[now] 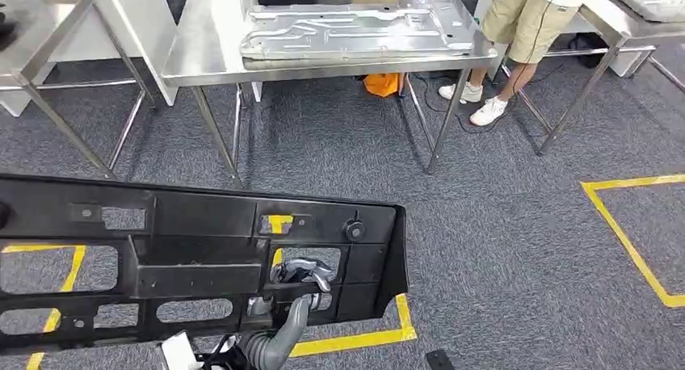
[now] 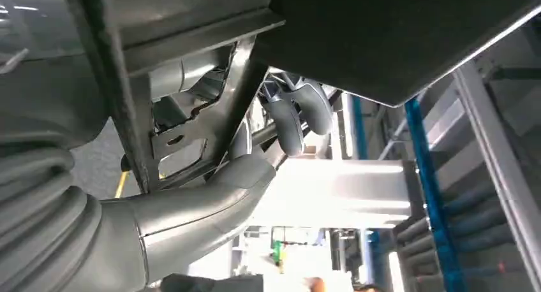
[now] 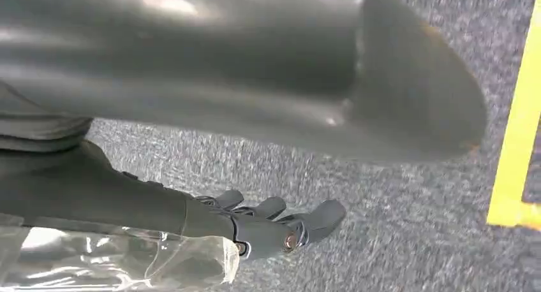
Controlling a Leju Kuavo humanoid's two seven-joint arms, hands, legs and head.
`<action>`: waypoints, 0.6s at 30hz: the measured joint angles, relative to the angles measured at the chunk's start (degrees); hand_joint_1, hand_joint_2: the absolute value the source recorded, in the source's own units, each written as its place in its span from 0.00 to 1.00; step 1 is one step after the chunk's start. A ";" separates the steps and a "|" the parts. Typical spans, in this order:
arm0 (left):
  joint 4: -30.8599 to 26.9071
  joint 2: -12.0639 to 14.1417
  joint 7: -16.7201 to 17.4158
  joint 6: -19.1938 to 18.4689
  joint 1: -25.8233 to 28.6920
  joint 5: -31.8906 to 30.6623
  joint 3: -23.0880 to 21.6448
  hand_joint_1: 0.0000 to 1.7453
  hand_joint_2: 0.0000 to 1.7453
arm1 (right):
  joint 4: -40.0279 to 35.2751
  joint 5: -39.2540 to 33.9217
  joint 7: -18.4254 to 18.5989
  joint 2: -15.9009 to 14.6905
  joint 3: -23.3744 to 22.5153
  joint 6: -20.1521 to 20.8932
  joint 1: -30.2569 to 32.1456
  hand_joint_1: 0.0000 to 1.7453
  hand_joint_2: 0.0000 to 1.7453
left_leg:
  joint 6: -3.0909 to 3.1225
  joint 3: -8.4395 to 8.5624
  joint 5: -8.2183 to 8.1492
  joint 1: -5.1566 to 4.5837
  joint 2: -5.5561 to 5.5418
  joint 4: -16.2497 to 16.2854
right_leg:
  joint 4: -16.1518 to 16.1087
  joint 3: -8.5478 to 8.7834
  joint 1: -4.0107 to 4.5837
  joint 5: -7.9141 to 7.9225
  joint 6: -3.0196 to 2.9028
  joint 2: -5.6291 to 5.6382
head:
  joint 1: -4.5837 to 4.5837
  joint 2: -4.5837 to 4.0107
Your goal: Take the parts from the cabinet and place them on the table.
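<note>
- Black plastic part [image 1: 194, 257]: a long moulded panel with several cut-out windows, being carried across the lower left of the head view, lying roughly level above the grey carpet and the yellow floor tape [image 1: 355, 338].
- Left robot hand [image 1: 300, 275]: reaching up from below the panel, with its fingers [image 2: 300, 110] hooking through one of the cut-out windows near the panel's right end and curling over the rib there. The robot hand is clamped on the part; the left wrist view is showing the thumb [image 2: 210, 196] pressing against the panel's underside framing.
- Step in hand, as a judgement: the part appears to be already out of the cabinet and in transit, with the carrying leg of the task under way and the placing not yet done.
- Bench [image 1: 202, 55]: a steel bench standing well ahead of the robot, already bearing a pressed metal sheet [image 1: 347, 32]; a person [image 1: 517, 31] is standing just beside its right end.
- Next move, as a judgement: it is calling for closing the gap to the bench, lifting the panel over its edge, and setting it down on a bare stretch of steel.
- Right robot hand [image 3: 274, 225]: hanging low over the carpet, holding nothing, its fingers lying loosely apart and extended, well apart from the part.
</note>
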 joint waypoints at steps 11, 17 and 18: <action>-0.07 0.02 0.35 0.55 0.14 -0.37 0.11 1.00 1.00 | 0.00 -1.27 -0.92 0.09 0.78 0.00 -0.01 0.00 0.00 | -2.11 0.58 -1.67 0.01 -0.06 0.21 | -7.31 2.89 -0.37 4.40 -0.36 -0.52 | -0.15 0.00; -0.50 0.04 0.39 1.16 0.27 0.04 0.61 1.00 1.00 | 0.00 -1.73 -1.18 0.04 0.92 -0.02 -0.16 0.00 0.00 | -3.22 -8.89 -9.44 0.47 -0.02 18.87 | -7.58 4.20 0.04 3.43 -2.44 -0.56 | -0.39 0.00; -0.50 0.09 0.42 1.20 0.41 0.06 0.70 1.00 1.00 | 0.00 -1.79 -1.18 0.04 0.92 -0.02 -0.10 0.00 0.00 | -3.15 -10.81 -9.65 0.46 -0.03 21.68 | -7.58 4.52 0.21 3.11 -2.52 -0.52 | -0.39 0.00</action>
